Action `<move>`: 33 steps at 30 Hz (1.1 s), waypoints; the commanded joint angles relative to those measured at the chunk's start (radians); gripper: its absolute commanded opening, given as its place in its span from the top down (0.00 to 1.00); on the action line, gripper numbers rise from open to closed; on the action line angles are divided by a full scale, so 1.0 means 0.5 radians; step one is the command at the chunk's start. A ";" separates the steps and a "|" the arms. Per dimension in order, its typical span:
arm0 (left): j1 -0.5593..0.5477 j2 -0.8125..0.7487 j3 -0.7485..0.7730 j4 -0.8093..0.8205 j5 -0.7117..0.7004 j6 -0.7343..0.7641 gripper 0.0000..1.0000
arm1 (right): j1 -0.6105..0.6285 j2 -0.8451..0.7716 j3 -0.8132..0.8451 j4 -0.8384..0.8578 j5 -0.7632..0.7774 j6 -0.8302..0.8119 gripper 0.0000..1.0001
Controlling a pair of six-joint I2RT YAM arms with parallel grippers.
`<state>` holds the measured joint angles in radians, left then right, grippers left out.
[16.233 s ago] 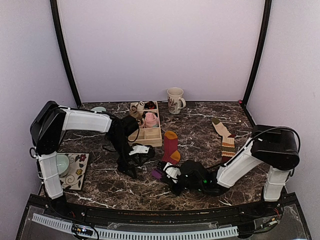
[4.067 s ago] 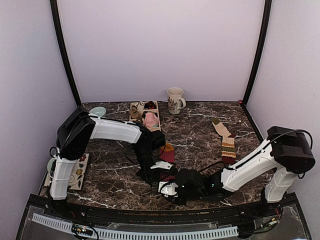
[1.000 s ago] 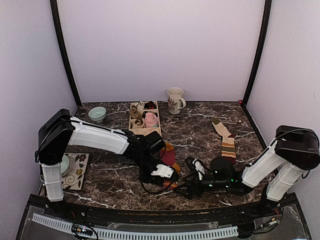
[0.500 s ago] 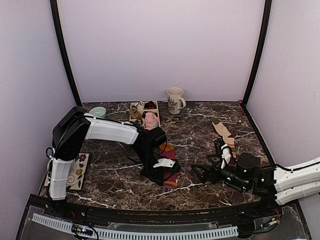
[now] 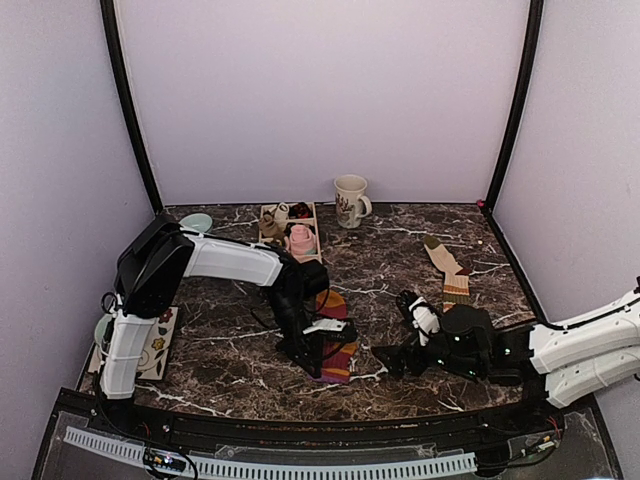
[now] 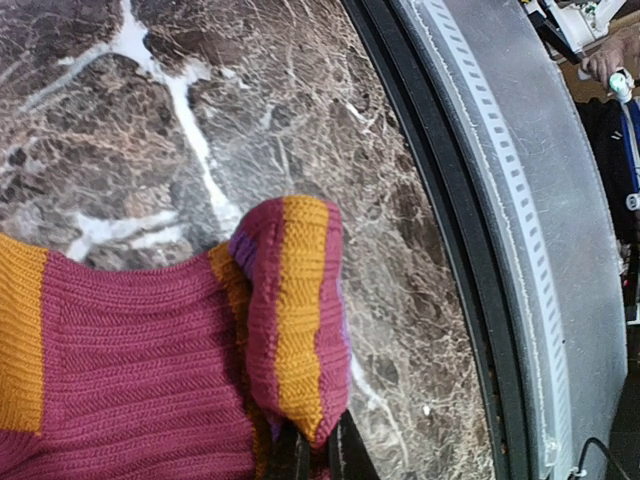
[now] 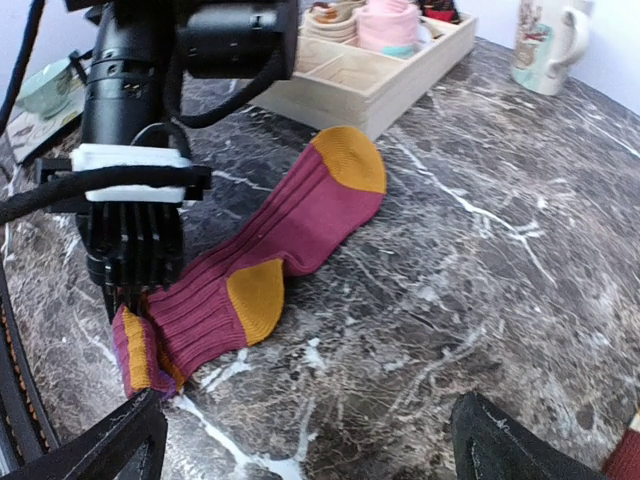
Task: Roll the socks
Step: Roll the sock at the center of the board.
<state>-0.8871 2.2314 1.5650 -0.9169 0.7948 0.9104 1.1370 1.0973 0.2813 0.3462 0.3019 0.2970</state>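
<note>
A maroon sock (image 5: 336, 318) with orange toe and heel lies flat on the marble table (image 5: 400, 250), its striped cuff folded over at the near end. My left gripper (image 5: 318, 360) is shut on that cuff (image 6: 300, 320); its fingertips (image 6: 312, 455) pinch the knit edge. In the right wrist view the same sock (image 7: 300, 225) stretches away from the left gripper (image 7: 125, 310). My right gripper (image 5: 398, 332) is wide open, empty, to the sock's right, apart from it. A beige sock with reddish-brown patches (image 5: 452, 275) lies at the right.
A wooden compartment box (image 5: 275, 212) with a pink bundle (image 5: 301, 238) stands behind the sock; the box (image 7: 380, 75) shows in the right wrist view too. A mug (image 5: 350, 200) is at the back, a pale bowl (image 5: 196, 222) back left, a patterned mat (image 5: 155, 340) left.
My right gripper pulled away from the cuff to the right and now hovers open, clear of the sock. The left gripper shifted slightly toward the near edge, and closed on the cuff.
</note>
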 commanded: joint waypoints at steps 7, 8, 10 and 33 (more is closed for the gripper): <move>0.007 0.139 -0.046 -0.195 -0.123 -0.037 1.00 | -0.015 0.059 0.194 -0.146 0.140 -0.253 0.04; 0.006 0.139 -0.049 -0.192 -0.123 -0.038 1.00 | -0.029 -0.030 0.146 -0.097 0.197 -0.213 0.02; 0.007 0.139 -0.055 -0.187 -0.126 -0.041 1.00 | -0.068 -0.206 0.050 -0.049 0.276 -0.005 0.00; 0.022 0.170 -0.062 -0.173 -0.175 -0.105 1.00 | 0.417 0.547 0.343 0.328 -0.329 -0.934 0.48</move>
<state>-0.8761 2.2570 1.5669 -0.9680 0.8471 0.8665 1.3254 1.2861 0.3973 0.3912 0.1818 -0.0219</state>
